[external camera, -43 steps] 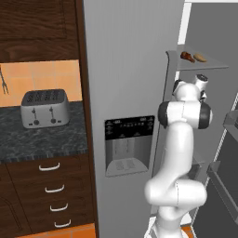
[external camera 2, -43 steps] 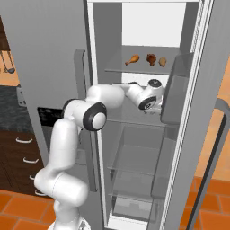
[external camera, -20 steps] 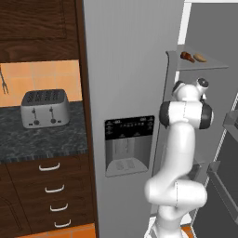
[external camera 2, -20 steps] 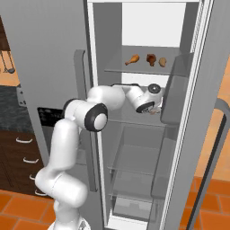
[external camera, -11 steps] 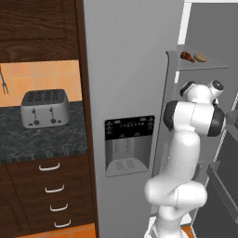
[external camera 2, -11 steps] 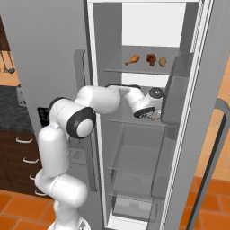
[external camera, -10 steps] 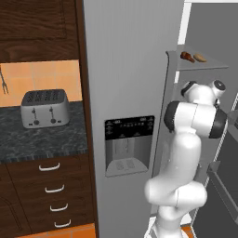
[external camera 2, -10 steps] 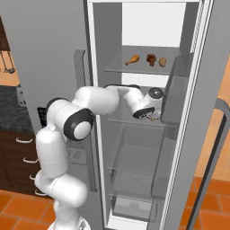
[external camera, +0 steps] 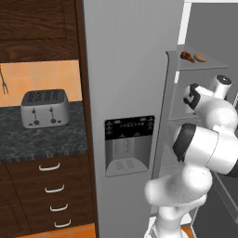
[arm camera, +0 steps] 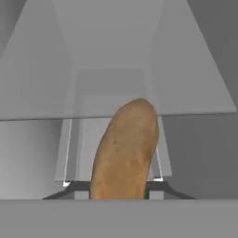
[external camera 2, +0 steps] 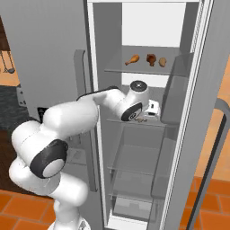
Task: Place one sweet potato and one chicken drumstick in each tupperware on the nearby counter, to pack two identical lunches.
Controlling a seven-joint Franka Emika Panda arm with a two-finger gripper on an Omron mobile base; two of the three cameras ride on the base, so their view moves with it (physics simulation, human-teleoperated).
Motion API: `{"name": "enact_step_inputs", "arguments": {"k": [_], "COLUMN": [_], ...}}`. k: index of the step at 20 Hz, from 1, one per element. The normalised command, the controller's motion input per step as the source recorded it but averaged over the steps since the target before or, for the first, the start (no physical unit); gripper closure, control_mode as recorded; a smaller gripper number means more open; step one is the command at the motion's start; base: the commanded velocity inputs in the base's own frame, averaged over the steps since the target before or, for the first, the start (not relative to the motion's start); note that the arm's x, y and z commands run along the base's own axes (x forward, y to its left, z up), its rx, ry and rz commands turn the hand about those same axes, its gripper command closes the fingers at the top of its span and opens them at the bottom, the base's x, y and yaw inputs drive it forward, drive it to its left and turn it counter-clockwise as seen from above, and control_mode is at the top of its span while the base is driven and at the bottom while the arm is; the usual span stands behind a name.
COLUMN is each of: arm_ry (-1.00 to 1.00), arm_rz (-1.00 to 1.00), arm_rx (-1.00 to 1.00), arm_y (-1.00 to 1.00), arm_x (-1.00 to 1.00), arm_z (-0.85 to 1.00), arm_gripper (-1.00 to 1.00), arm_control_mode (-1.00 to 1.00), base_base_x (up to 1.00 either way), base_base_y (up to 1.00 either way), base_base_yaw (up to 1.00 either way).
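Because one must go into each tupperware, the tool [arm camera: 119, 195] grips the sweet potato [arm camera: 124, 148] between its fingertips, inside the fridge.

Both base views flank the fridge [external camera 2: 148, 112]; hand view looks close inside it.

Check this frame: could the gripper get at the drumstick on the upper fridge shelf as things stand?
Probably not right now. The gripper sits one shelf below the chicken drumstick, already shut on a sweet potato, so its jaws are occupied, though the shelf front looks open.
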Motion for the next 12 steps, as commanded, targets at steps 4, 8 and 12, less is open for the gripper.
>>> {"name": "enact_step_inputs", "arguments": {"k": [4, 8, 12], "arm_ry": [0.17, 0.01, 0.0], "arm_rz": [-0.3, -0.31, -0.06], "arm_rx": [0.0, 0.0, 0.0], "arm_y": [0.61, 0.57, 0.56], "arm_x": [-0.94, -1.0, -0.95], "arm_z": [0.16, 0.16, 0.19], "arm_gripper": [1.0, 1.0, 1.0], "arm_control_mode": [-1.0, -1.0, -1.0], "base_base_x": [0.0, 0.0, 0.0], "base_base_y": [0.0, 0.0, 0.0], "base_base_yaw": [0.0, 0.0, 0.0]}}
